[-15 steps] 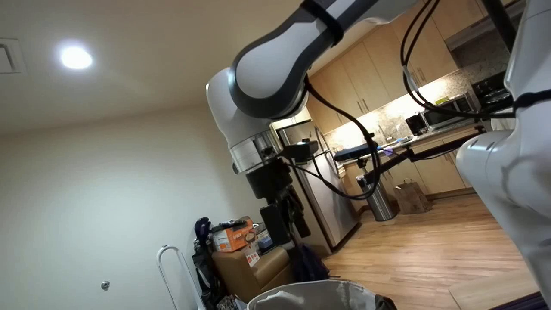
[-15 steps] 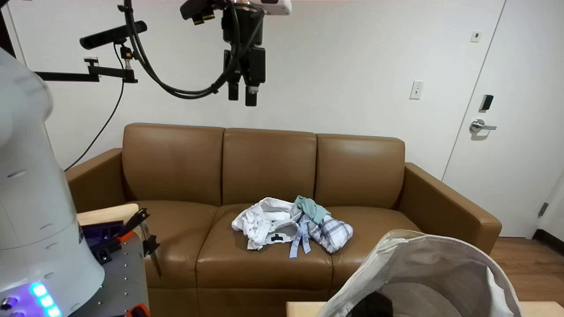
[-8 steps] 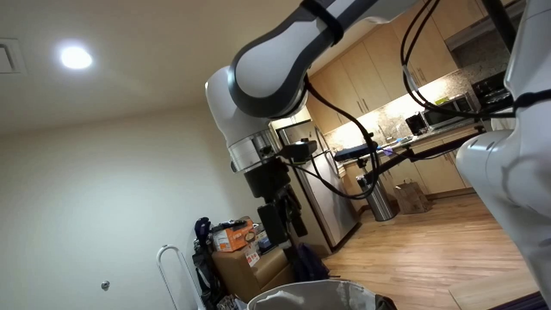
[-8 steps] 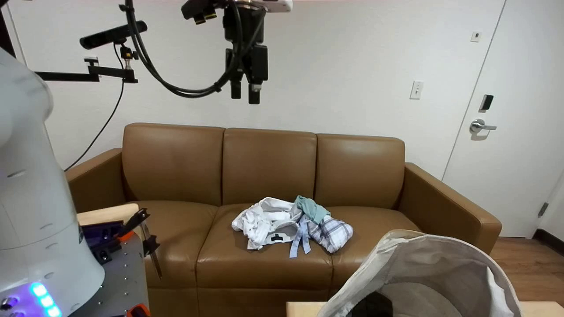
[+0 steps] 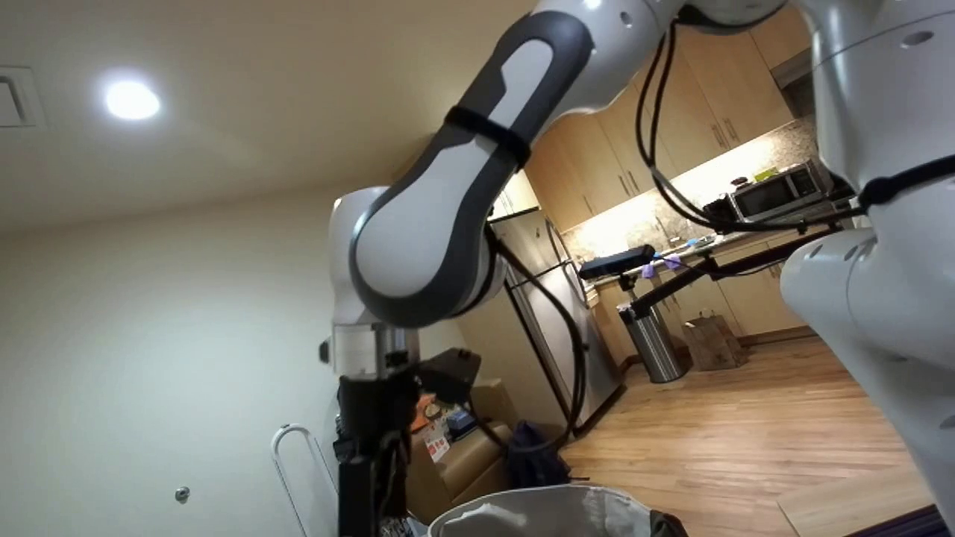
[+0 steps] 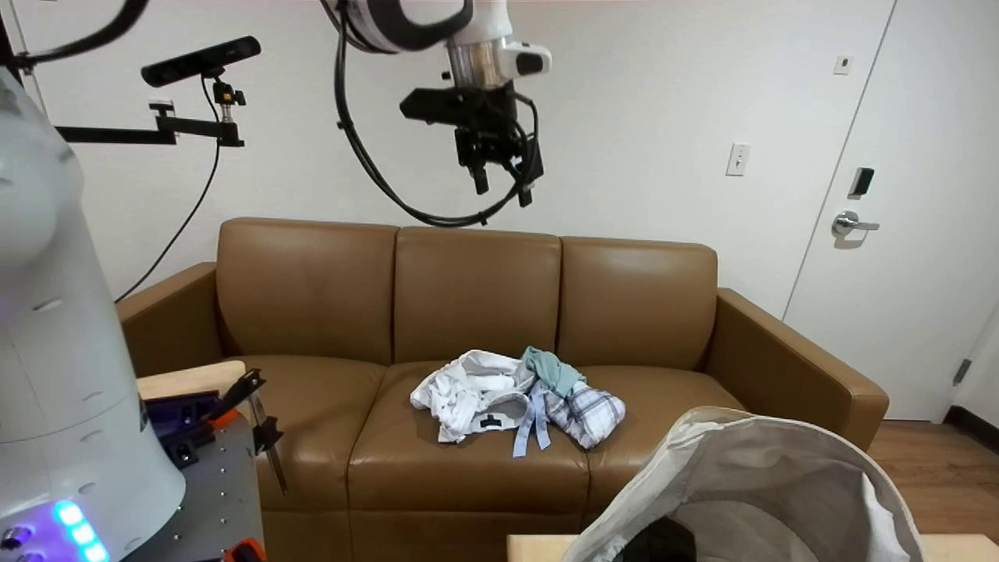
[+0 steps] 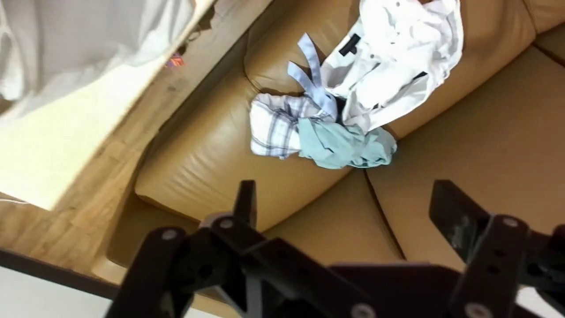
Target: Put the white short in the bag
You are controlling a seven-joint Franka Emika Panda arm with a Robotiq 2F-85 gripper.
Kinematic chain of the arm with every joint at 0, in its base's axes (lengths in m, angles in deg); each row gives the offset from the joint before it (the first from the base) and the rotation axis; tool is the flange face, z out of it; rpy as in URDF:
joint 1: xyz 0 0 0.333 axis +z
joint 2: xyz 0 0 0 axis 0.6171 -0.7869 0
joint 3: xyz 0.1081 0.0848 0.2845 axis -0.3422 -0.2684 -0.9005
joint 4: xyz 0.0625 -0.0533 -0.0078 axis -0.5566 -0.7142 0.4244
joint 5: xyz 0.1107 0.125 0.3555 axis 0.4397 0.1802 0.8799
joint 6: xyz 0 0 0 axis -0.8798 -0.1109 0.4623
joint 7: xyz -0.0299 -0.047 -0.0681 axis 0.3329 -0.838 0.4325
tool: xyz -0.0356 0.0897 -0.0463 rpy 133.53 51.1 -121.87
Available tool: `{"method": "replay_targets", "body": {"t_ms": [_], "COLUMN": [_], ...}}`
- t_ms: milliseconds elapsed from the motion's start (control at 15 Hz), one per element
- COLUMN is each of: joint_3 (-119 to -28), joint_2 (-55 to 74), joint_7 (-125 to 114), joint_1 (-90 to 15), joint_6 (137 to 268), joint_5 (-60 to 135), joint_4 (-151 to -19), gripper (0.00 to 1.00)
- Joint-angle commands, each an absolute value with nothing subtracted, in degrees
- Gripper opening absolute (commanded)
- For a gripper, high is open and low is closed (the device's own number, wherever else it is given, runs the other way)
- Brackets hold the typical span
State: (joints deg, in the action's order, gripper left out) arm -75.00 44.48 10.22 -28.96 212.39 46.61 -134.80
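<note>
Gripper [image 6: 503, 193] upper centre of frame, jaws parted. Brown sofa [image 6: 476, 289] across middle, bearing white clothing [image 6: 459, 400], teal cloth [image 6: 552, 372], plaid cloth [image 6: 591, 414], bunched together. Open bag [image 6: 780, 468] lower right.

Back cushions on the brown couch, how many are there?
3, side by side in an exterior view: the left back cushion, the middle back cushion and the right back cushion. None looks hidden.

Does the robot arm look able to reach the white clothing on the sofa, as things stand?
Probably yes: the fingers stand open, and most of the white clothing lies uncovered, though the arm must come lower.
</note>
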Motion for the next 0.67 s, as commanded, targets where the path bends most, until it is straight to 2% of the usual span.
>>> {"method": "replay_targets", "body": {"t_ms": [0,133,200,400,600], "joint_3": [-74.5,-74.0,-77.9,-79.7,-79.3], "joint_2": [29.9,22.1,29.5,21.9,21.4], "joint_7": [23.0,31.4,24.0,27.4,27.7], "joint_1": [-22.4,-18.7,-24.2,-23.7,-23.9], "joint_6": [219.6,219.5,218.9,219.3,219.3], "joint_5": [57.6,65.7,60.3,62.8,62.7], "joint_4": [-128.0,-123.0,-128.8,-123.6,-122.8], "gripper": [1.00,1.00,1.00,1.00,1.00]}}
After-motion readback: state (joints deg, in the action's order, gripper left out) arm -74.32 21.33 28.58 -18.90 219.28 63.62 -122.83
